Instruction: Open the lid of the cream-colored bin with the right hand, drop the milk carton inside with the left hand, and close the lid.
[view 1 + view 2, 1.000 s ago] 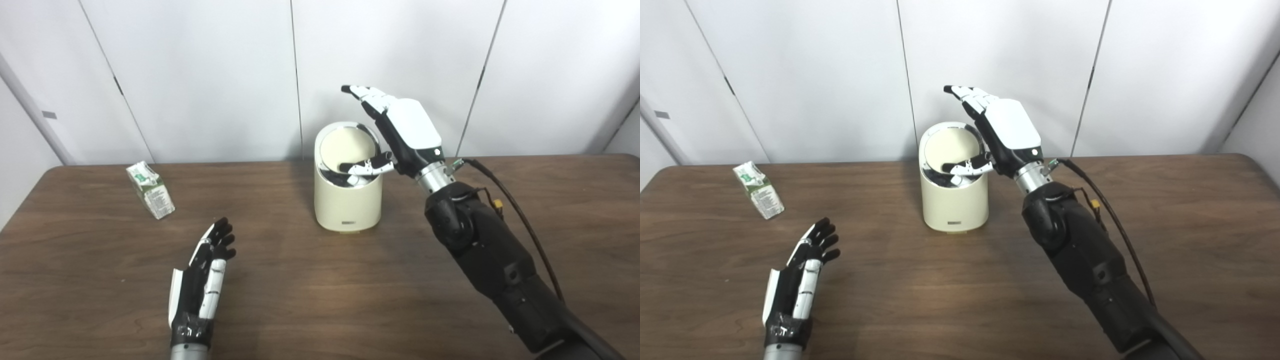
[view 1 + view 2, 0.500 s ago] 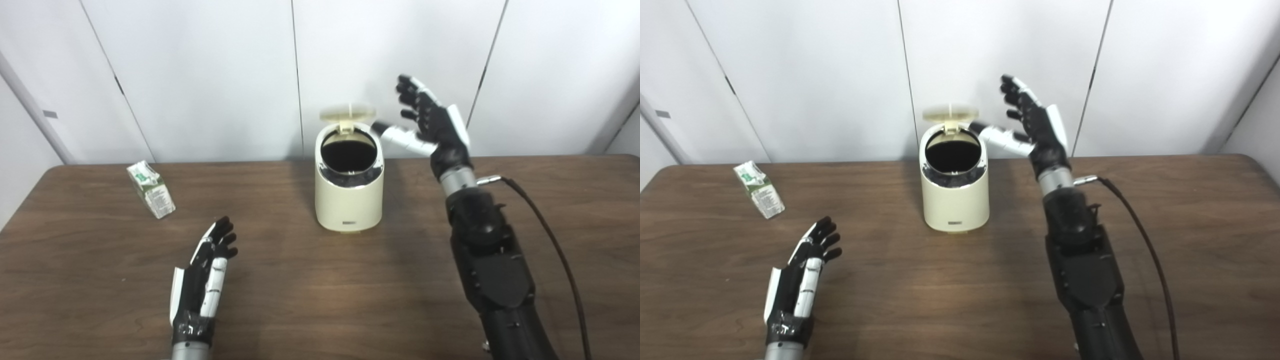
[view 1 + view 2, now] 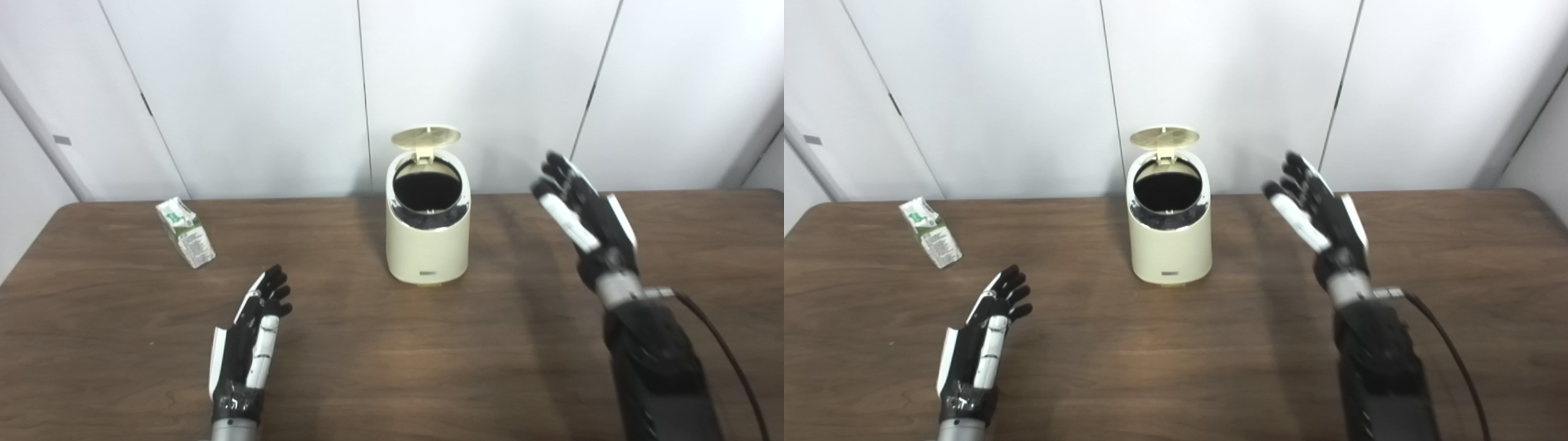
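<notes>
The cream-colored bin (image 3: 427,236) stands upright toward the back of the worktop (image 3: 380,361), roughly at its middle. Its lid (image 3: 425,136) is raised on the rear hinge and stands open above the rim, leaving the dark mouth fully exposed — the first step of the task reads as done. The right hand (image 3: 585,223) is in the air to the right of the bin and well apart from it, fingers spread, holding nothing; it touches neither lid nor body. The left hand (image 3: 250,343) lies low over the near left part of the worktop, palm turned inward, fingers extended and slightly apart, also empty. The milk carton (image 3: 185,232) lies tilted on the worktop at the far left, well apart from the bin and some way beyond the left hand; it has not been picked up. The inside of the bin is too dark to say what, if anything, it holds. Outstanding items, as judged from this state: the left hand must reach forward and left to the carton, grasp it, carry it over the open mouth and release it — then the lid must be brought down again. The carton's slanted pose may call for care in the grasp, and the light bin could shift if nudged.
</notes>
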Robot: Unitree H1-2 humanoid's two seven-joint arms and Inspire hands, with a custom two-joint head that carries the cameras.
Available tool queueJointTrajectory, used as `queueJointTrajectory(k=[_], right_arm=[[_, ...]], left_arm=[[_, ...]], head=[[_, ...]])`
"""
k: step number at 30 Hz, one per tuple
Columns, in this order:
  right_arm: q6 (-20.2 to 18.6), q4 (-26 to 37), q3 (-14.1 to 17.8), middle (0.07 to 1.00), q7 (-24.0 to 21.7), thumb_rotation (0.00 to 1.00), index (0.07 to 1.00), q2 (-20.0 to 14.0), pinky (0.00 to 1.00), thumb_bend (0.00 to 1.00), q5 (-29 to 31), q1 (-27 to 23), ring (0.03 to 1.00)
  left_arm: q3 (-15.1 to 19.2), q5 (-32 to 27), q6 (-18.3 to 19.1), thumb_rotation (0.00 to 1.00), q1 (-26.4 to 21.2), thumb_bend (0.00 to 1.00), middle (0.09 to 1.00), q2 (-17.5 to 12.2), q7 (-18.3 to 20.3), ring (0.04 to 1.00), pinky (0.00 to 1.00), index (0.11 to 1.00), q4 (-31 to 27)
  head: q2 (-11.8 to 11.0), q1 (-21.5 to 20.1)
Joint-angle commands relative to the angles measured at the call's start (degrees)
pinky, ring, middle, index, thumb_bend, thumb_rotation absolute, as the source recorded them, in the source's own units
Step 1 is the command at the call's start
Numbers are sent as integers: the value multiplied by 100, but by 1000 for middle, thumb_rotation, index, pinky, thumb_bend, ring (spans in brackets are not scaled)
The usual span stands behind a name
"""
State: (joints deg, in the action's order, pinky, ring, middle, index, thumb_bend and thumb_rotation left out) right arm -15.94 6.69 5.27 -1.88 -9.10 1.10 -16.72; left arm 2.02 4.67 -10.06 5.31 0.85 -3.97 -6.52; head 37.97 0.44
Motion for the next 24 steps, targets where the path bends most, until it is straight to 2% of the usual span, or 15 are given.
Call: queueJointTrajectory(k=[1,4,9,14,17,19,20,22,23,24], right_arm=[[283,249,21,939,-85,723,929,-102,896,568,47,27,931],[281,353,-6,950,-100,758,933,-122,913,595,50,292,948],[360,477,-21,976,-206,870,954,-145,957,635,149,671,983],[634,466,38,979,-213,915,961,-131,965,636,157,1044,982],[870,348,81,981,-198,930,970,-127,965,658,163,1247,984],[1050,252,112,983,-201,946,977,-144,971,641,178,1356,987],[1109,220,132,984,-209,948,978,-152,976,632,204,1395,989],[1260,137,170,994,-240,946,984,-207,985,635,238,1440,997],[1330,94,182,996,-253,945,988,-235,984,632,245,1449,998],[1484,-4,192,997,-313,944,990,-301,984,630,267,1459,998]], left_arm=[[-17,-96,-110,873,98,578,887,39,6,862,809,916,187],[-3,-159,-103,862,100,579,884,19,34,860,811,913,171],[14,-205,-91,856,118,586,888,-8,55,867,821,918,128],[23,-217,-59,849,132,593,884,-17,40,861,810,914,78],[22,-230,-64,840,150,586,881,-7,39,856,807,911,58],[-2,-139,-56,839,178,600,876,20,4,850,799,906,22],[-18,-67,-54,845,193,599,875,33,-22,848,798,906,0],[-47,27,-48,851,217,590,873,72,-64,847,801,904,-54],[-54,51,-44,831,223,582,872,90,-77,849,806,903,-76],[-50,58,-4,820,223,578,872,119,-94,850,808,903,-145]], head=[[9,-17],[9,-61],[17,-72],[18,5],[-10,312],[-67,738],[-78,789],[-169,1249],[-182,1297],[-253,1520]])
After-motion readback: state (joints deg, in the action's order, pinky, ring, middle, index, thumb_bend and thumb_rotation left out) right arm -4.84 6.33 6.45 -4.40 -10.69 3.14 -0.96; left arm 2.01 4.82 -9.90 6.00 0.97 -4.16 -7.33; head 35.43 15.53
